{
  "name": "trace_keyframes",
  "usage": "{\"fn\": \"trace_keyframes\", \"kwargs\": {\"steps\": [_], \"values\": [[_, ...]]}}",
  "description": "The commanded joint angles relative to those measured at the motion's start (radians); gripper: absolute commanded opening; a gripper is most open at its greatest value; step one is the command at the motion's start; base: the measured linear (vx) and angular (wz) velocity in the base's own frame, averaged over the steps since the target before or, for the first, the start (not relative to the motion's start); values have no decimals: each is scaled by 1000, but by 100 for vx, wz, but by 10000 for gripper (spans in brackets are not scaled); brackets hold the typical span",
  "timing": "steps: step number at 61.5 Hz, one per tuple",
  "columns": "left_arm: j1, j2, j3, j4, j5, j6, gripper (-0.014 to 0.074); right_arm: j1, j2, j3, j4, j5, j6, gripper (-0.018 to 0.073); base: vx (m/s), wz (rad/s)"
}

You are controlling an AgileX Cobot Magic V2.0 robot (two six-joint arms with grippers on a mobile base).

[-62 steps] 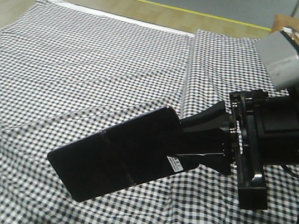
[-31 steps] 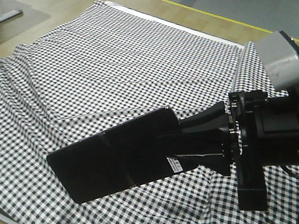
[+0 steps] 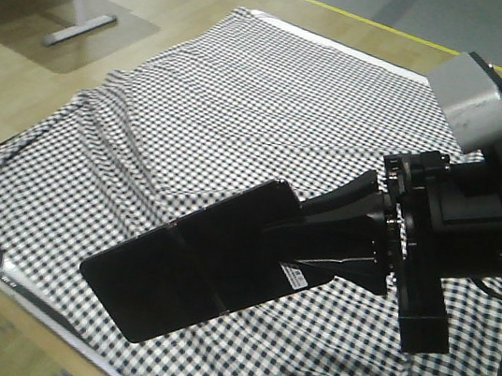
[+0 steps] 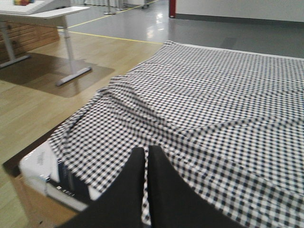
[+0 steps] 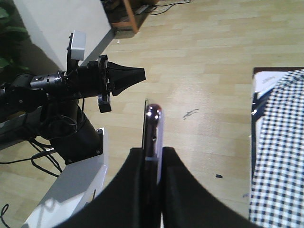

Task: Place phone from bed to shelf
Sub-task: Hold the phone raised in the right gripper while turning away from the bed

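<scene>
Pale wood floor [image 4: 28,118], white desk [image 4: 45,12] on metal legs, darker mat [image 4: 42,73] under desk, yellow line [image 4: 114,38] behind desk, glossy grey floor [image 4: 199,28] past desk, pale wall [image 4: 237,7] far behind desk

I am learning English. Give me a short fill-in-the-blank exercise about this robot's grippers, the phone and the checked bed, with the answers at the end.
1. The right gripper is shut on the phone, whose glossy face is ___ in colour.
2. The bed is covered with a cloth of small black and ___ checks.
3. The left gripper has its jaws together and holds ___.

Missing words: black; white; nothing.
</scene>
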Motion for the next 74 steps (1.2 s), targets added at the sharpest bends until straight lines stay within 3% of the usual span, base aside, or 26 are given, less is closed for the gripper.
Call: {"fn": "trace_keyframes", "kwargs": {"steps": [1, 74], "values": [[2, -7, 2, -10, -73, -4, 1, 1, -25, -27, 86, 73, -4, -1, -5, 37], [2, -7, 2, -10, -73, -4, 1, 1, -25, -27, 86, 73, -5, -1, -8, 42]]}}
